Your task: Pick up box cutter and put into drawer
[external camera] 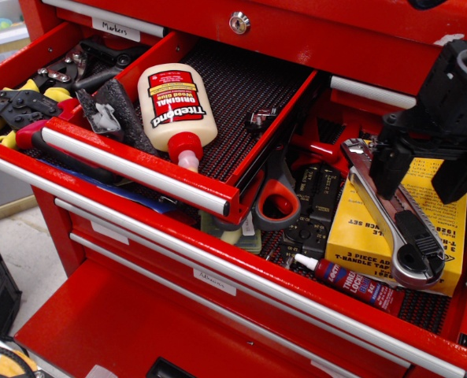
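Observation:
The box cutter (396,218), slim silver metal with a black slider, lies diagonally on a yellow box (447,206) in the wide lower drawer, butt end toward the front. My black gripper (426,175) hangs just above its blade end. It is open, with one finger (389,168) over the knife and the other (461,177) to the right, holding nothing. The narrow red drawer (131,164) with a silver bar pull and dark mesh liner stands open to the left of the knife.
A Titebond glue bottle (172,106) and a grey scrap lie in the narrow drawer. Red-handled scissors (276,202), a black tool and a red threadlocker tube (353,283) lie beside the yellow box. The left drawer (16,106) holds pliers.

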### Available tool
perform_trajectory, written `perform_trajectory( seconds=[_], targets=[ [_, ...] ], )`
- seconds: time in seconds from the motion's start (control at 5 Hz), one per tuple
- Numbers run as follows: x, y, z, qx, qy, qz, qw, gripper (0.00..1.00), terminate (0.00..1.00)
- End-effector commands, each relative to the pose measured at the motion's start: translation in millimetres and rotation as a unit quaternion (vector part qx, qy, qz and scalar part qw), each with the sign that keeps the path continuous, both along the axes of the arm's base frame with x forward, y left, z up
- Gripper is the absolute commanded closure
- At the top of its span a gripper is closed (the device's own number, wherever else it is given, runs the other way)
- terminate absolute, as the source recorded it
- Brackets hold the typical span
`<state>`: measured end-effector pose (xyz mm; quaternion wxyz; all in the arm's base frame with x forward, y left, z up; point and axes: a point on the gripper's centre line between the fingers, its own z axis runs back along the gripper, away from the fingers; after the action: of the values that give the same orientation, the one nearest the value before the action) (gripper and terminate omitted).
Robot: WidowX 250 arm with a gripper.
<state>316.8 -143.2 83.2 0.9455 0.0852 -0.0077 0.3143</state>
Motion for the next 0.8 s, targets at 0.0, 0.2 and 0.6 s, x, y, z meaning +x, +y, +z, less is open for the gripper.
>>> perform_trajectory(
  seconds=[0.0, 0.2, 0.6],
  targets=[
    [-0.9, 4.8, 14.9, -0.017, -0.031, 0.02, 0.9992, 0.0, 0.0],
    [-4.7, 9.1, 8.4, -0.029, -0.04, 0.022, 0.9985, 0.0, 0.0],
    [-8.3, 1.1, 9.1, -0.051, -0.045, 0.02, 0.9975, 1.0, 0.0]
  ],
)
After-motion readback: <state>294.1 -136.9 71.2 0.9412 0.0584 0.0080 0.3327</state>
